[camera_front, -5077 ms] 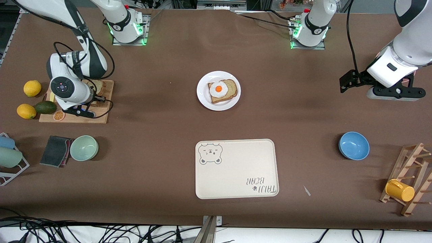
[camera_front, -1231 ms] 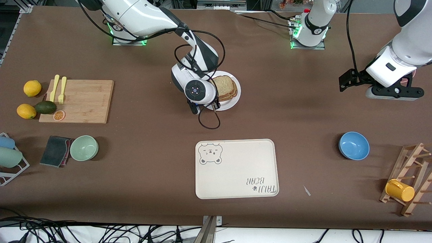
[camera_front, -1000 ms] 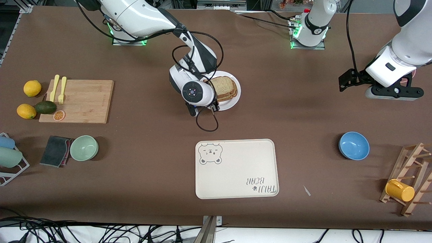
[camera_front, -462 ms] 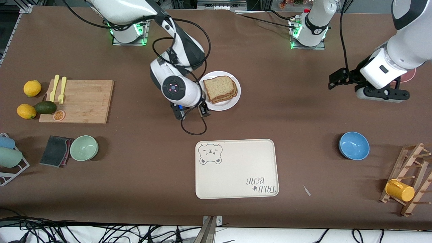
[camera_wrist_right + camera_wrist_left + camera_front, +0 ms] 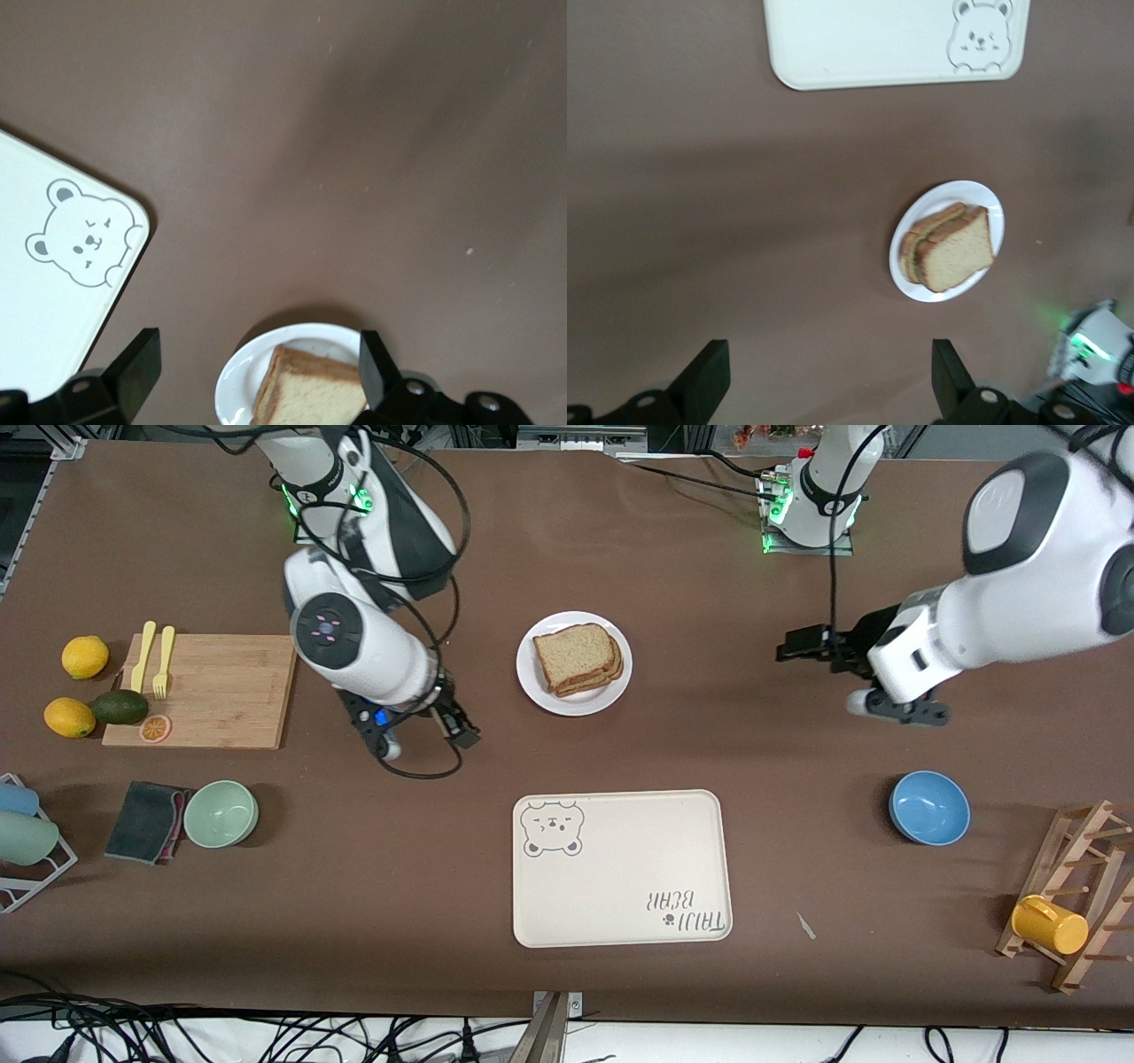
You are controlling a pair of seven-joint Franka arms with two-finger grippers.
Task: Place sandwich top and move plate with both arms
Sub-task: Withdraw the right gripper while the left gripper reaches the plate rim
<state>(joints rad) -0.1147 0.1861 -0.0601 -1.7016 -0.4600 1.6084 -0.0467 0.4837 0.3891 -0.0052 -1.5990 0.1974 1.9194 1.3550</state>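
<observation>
Sandwich top [image 5: 574, 653] lies stacked on the lower slice, on the plate [image 5: 538, 691] mid-table, at 12 o'clock from the bear tray [image 5: 620, 886]. Right gripper [image 5: 425, 731] hangs over bare table at about 8 o'clock from the plate, toward the cutting board [image 5: 221, 691]; claw released, holding nothing. Left gripper [image 5: 802, 644] hangs over bare table at 3 o'clock from the plate, at 11 o'clock from the blue bowl [image 5: 929, 808]; claw spread wide, empty.
</observation>
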